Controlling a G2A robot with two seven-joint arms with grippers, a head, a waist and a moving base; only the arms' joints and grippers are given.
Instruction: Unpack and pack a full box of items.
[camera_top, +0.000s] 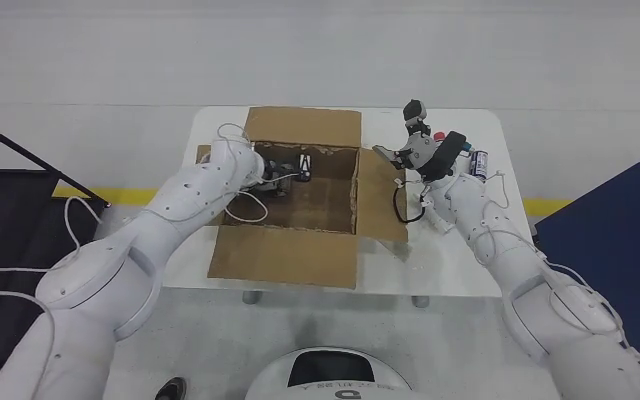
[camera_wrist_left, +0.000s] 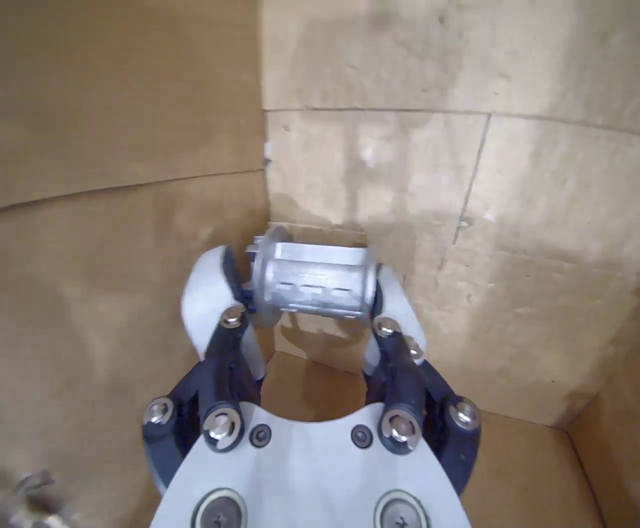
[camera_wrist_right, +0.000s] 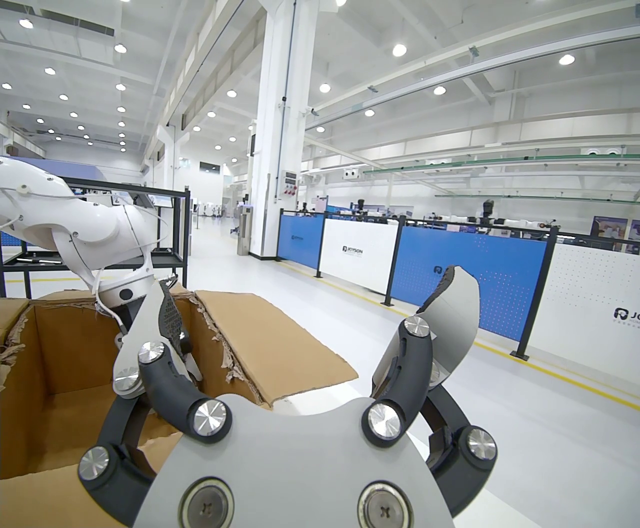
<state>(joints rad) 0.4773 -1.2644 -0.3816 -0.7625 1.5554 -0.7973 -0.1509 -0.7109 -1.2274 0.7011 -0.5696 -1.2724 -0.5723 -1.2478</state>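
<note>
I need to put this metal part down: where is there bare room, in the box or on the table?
Bare: the box floor between the metal part in the left gripper and the right wall; the table at its near right corner, beside the front flap. Crowded: its far right, small items by the right gripper.

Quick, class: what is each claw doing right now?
Left claw: shut on the metal cylinder, inside the box.
Right claw: open, holding nothing.
</note>
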